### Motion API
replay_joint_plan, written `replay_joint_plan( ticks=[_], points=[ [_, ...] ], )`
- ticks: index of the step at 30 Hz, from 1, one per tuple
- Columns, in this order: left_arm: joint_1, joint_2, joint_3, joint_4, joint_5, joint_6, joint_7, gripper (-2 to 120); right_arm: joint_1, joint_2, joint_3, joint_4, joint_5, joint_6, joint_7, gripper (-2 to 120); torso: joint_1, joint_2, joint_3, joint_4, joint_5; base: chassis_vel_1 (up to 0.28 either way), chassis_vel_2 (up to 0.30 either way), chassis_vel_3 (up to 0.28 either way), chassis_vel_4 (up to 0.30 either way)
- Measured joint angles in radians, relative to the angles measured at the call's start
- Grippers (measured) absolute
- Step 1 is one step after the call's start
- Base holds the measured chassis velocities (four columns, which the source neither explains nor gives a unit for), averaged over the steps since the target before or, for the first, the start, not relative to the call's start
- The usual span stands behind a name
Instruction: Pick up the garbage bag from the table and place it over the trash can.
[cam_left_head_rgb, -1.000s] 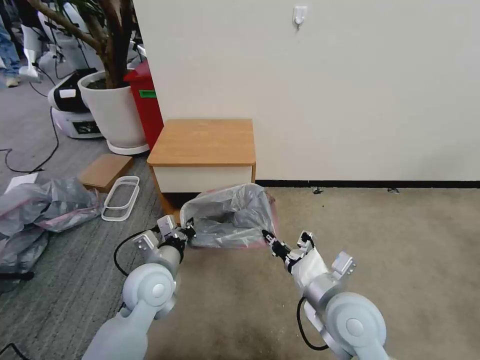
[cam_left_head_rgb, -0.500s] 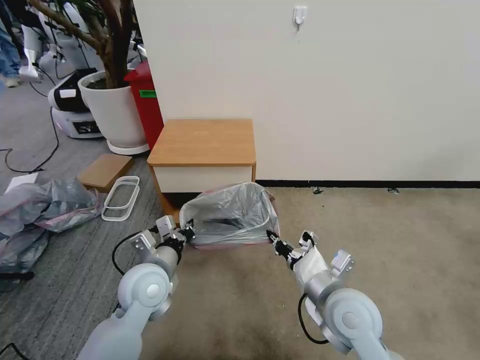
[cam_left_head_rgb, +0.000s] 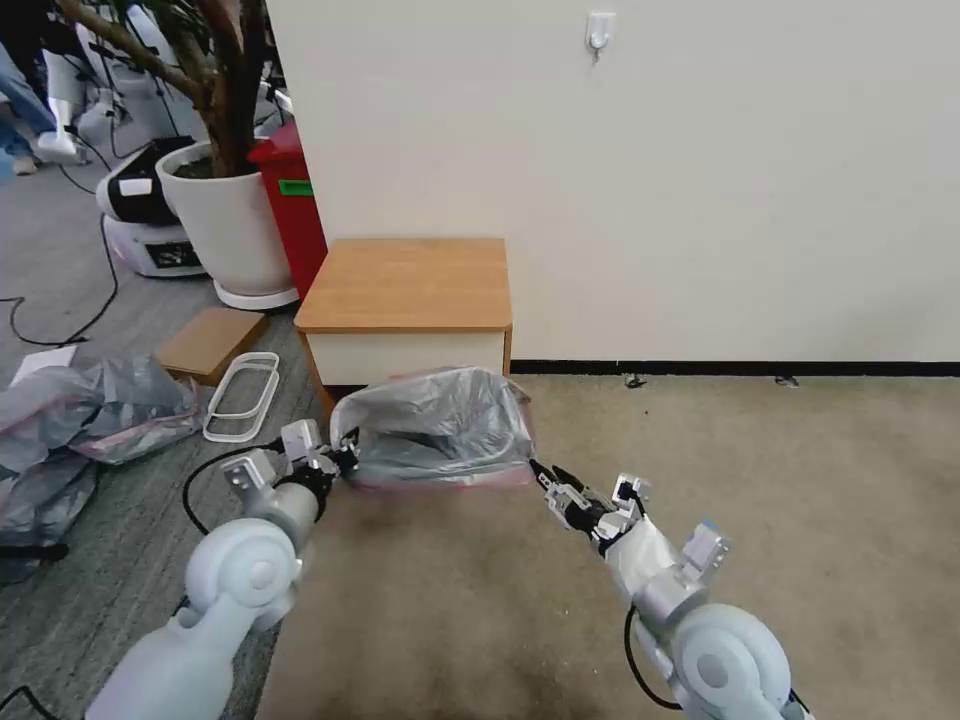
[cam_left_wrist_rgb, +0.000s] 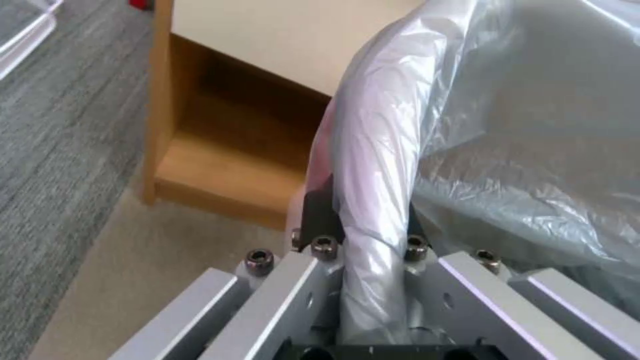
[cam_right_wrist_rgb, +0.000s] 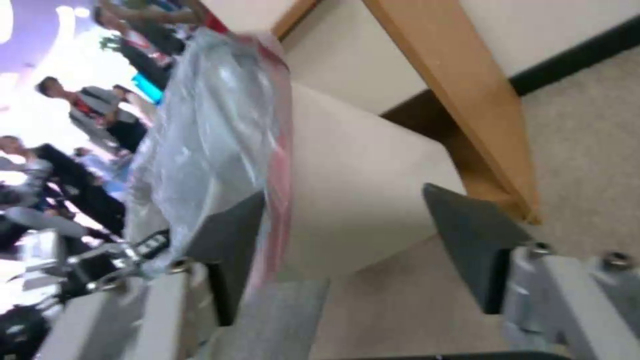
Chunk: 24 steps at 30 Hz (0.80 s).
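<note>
The left gripper (cam_left_head_rgb: 347, 462) is clamping a bunched fold of the garbage bag (cam_left_head_rgb: 440, 425) at its left rim, with grey carpet lying open beside it. The bag is draping over the trash can (cam_right_wrist_rgb: 360, 190), which is standing just before the table (cam_left_head_rgb: 405, 285). The right gripper (cam_left_head_rgb: 548, 478) is sitting spread wide at the bag's right corner, one finger (cam_right_wrist_rgb: 233, 240) touching the plastic, beige floor lying open to its right.
</note>
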Motion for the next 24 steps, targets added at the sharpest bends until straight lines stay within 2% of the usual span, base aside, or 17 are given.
replay_joint_plan(
  ticks=[5,7,9,16,18,24],
  points=[
    [0.022,0.026,-0.029,0.024,0.031,-0.003,0.121,2,0.025,-0.049,0.025,-0.009,0.109,-0.004,-0.116,86,0.0,0.0,0.0,0.0001,-0.0001,0.0,0.0,0.0,0.0],
    [0.023,0.028,-0.032,0.027,0.034,-0.005,0.129,2,0.027,-0.053,0.026,-0.011,0.115,-0.006,-0.126,88,0.0,0.0,0.0,0.0001,-0.0001,0.0,0.0,0.0,0.0],
    [0.03,0.039,-0.041,0.041,0.046,-0.015,0.165,2,0.042,-0.079,0.028,-0.033,0.141,-0.02,-0.178,98,0.0,0.0,0.0,0.0001,-0.0001,0.0,0.0,0.0,0.0],
    [0.039,0.061,-0.055,0.058,0.063,-0.036,0.229,2,0.086,-0.131,0.021,-0.105,0.165,-0.069,-0.294,100,0.0,0.0,0.0,0.0,-0.0001,0.0,0.0,0.0,0.0],
    [0.048,0.077,-0.06,0.061,0.074,-0.054,0.284,2,0.155,-0.167,-0.005,-0.16,0.179,-0.107,-0.374,99,0.0,0.0,0.0,0.0,0.0,0.0,0.0,0.0,0.0],
    [0.063,0.093,-0.065,0.062,0.097,-0.085,0.336,2,0.259,-0.201,-0.049,-0.208,0.204,-0.159,-0.423,95,0.0,0.0,0.0,0.0001,-0.0001,0.0,0.0,0.0,0.0]
  ],
)
